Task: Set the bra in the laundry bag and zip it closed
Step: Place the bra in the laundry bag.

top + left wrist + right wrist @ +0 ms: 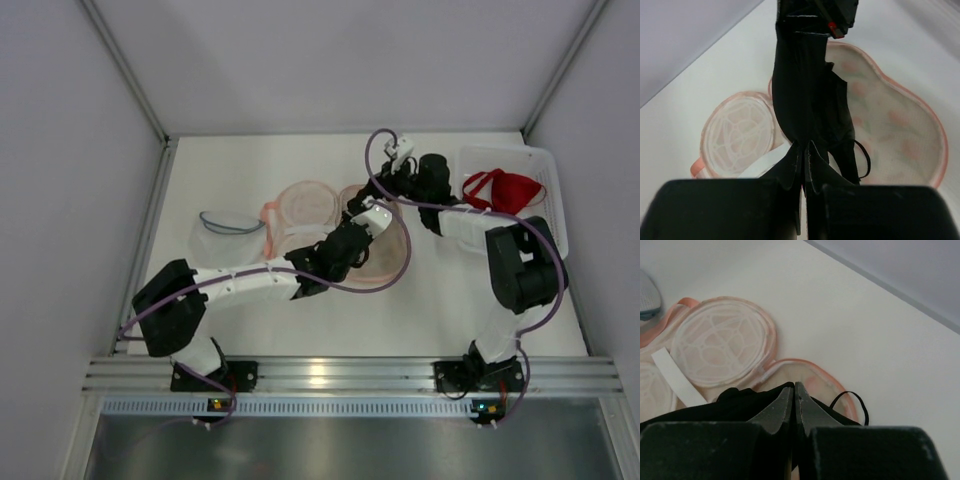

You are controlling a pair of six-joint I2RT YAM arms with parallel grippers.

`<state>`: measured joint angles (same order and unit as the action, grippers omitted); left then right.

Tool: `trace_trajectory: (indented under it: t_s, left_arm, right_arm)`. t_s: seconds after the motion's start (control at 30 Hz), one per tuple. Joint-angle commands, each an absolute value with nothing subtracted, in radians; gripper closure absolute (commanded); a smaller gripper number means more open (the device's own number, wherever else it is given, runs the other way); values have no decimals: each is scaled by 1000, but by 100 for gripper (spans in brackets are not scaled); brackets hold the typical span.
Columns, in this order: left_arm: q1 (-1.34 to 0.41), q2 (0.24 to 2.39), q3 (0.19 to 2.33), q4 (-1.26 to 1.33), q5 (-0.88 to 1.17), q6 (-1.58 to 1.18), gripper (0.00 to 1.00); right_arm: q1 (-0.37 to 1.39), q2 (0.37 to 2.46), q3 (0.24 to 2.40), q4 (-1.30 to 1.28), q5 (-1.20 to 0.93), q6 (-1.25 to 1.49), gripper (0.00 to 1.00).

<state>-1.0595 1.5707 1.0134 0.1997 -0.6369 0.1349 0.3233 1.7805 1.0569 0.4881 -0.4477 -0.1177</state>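
Being clamped tight at each end by the left pincer (804, 155) and right pincer (793, 396), the black bra (807, 95) is being held spread over the open laundry bag (905, 125) for lowering inside.

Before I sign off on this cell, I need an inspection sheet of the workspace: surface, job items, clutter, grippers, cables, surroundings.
Surface: white table, no spills or marks seen.
Job's things: black bra held taut between both grippers above the pink laundry bag; the bag lies open and unzipped.
Clutter: white basket at the right holding a red bra; a pale blue-edged item left of the bag.
Grippers: left gripper shut on the black bra; right gripper shut on it too.
Cables: purple cables loop along both arms, one arching over the bag.
Surroundings: grey walls on three sides; metal rail at the near edge.
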Motion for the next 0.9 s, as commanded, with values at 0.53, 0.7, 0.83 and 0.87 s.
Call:
trace_trajectory:
  t_s: [0.53, 0.7, 0.83, 0.87]
  left_arm:
    - [-1097, 1628, 1054, 123, -333, 11, 69]
    - [-1097, 1626, 1097, 86, -342, 5, 10]
    - [-1085, 1603, 1129, 58, -460, -82, 6]
    - [-1072, 1588, 1134, 51, -469, -121, 6]
  right_arm:
    - [131, 1626, 1141, 188, -396, 117, 19]
    - [115, 1585, 1187, 51, -363, 158, 16]
    - [117, 1577, 1177, 52, -428, 190, 16]
    - [117, 1580, 1160, 57, -425, 201, 16]
